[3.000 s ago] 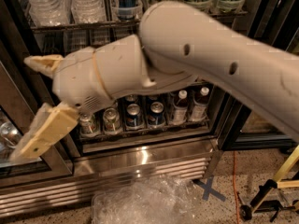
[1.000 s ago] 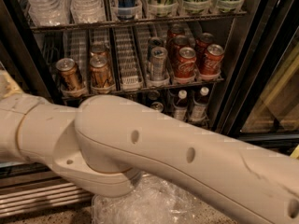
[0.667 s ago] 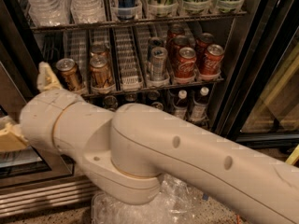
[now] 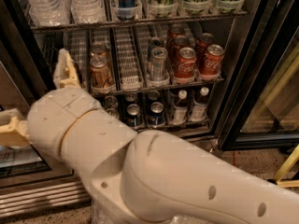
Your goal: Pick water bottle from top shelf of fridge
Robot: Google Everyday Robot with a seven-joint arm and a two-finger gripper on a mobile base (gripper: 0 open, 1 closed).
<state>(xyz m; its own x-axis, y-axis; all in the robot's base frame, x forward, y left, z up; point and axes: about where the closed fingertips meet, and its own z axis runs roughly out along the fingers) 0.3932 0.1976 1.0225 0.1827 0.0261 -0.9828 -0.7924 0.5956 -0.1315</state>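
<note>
Cream gripper (image 4: 35, 94) sits low at left before the fridge (image 4: 254, 73), jaws spread wide apart, holding nothing. Clear ribbed water bottle (image 4: 86, 3) stands on the top shelf (image 4: 140, 20), upper left, well above the gripper.

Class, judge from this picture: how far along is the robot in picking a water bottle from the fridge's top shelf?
Done: nothing visible; the water bottle stands on the top shelf. Under way: the hand, open and empty, is lower, left of the cans. Left: reach up, grasp, withdraw.
</note>
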